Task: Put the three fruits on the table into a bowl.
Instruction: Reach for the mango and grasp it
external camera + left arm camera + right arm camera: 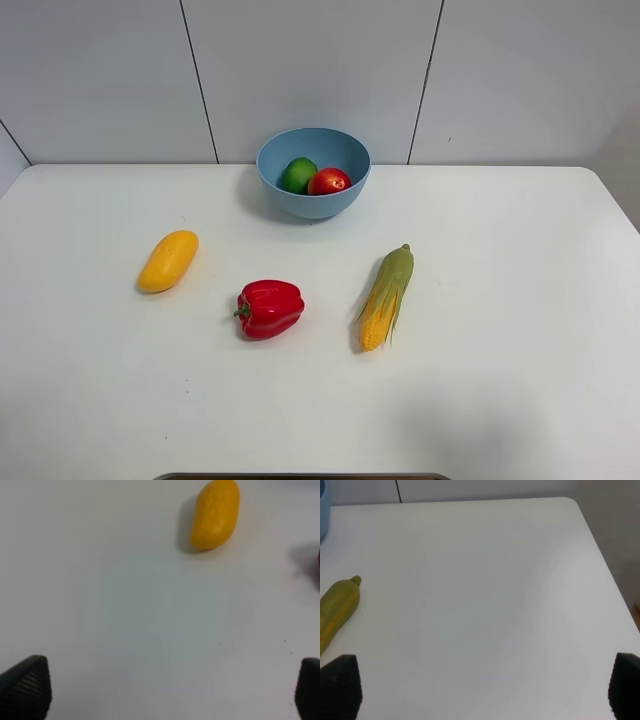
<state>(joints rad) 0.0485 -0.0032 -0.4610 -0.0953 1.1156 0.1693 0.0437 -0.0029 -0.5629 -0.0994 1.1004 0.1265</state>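
Observation:
The light-blue bowl (313, 172) stands at the back middle of the white table (500, 400). A green fruit (297, 175) and a red fruit (329, 182) lie inside it. The yellow-orange mango (168, 261) lies on the table at the left; it also shows in the left wrist view (215, 513). My left gripper (170, 687) is open and empty, short of the mango, with bare table between its fingertips (27, 685). My right gripper (482, 687) is open and empty over bare table. Neither arm shows in the exterior high view.
A red bell pepper (269, 308) lies in the middle front. A corn cob (388, 296) with green husk lies right of it and shows in the right wrist view (337, 611). The bowl's rim (323, 515) shows there too. The table's right edge (607, 580) is near.

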